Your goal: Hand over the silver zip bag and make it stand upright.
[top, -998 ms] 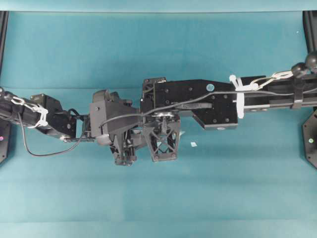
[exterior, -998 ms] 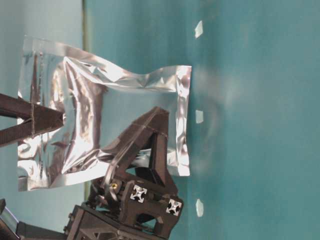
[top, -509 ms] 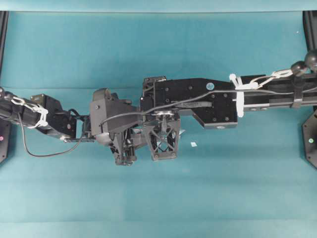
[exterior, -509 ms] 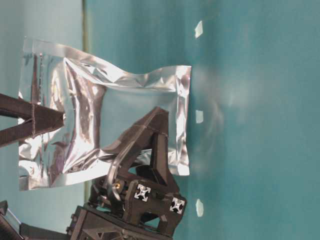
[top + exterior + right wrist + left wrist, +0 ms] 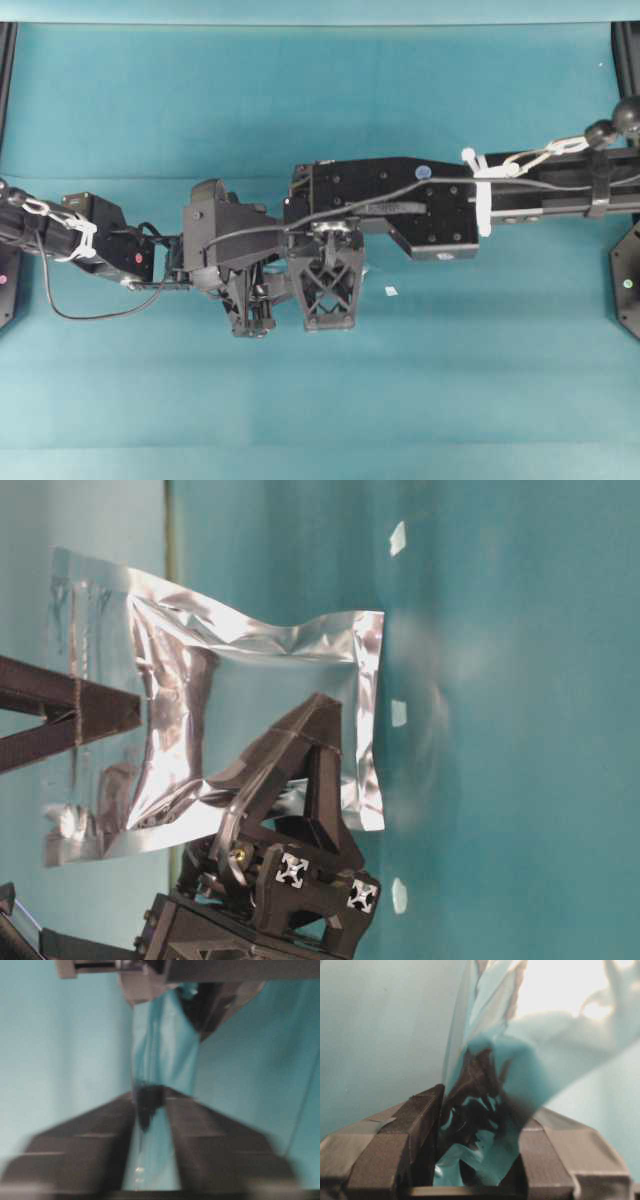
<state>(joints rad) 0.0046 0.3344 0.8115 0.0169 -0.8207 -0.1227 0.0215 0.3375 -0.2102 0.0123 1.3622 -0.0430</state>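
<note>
The silver zip bag [image 5: 250, 680] stands on edge, its lower sealed edge at or just above the teal table [image 5: 520, 780]. My left gripper [image 5: 482, 1105] is shut on its crumpled foil [image 5: 545, 1035], low on one side; the table-level view shows this gripper [image 5: 322, 720] in front of the bag. My right gripper [image 5: 150, 1097] comes from above at the bag's top end. Its fingers stand apart with the foil edge [image 5: 160, 1050] loose in the gap. From overhead the left arm [image 5: 215, 245] and the right arm [image 5: 400, 200] hide the bag.
Small white scraps [image 5: 398, 712] lie on the table beside the bag's foot, and one scrap [image 5: 390, 291] shows from overhead. Black frame posts [image 5: 8, 60] stand at the table's corners.
My right gripper's fingers have parted and let go of the bag's top end. The top of the bag has sagged a little. The left gripper keeps its hold.
</note>
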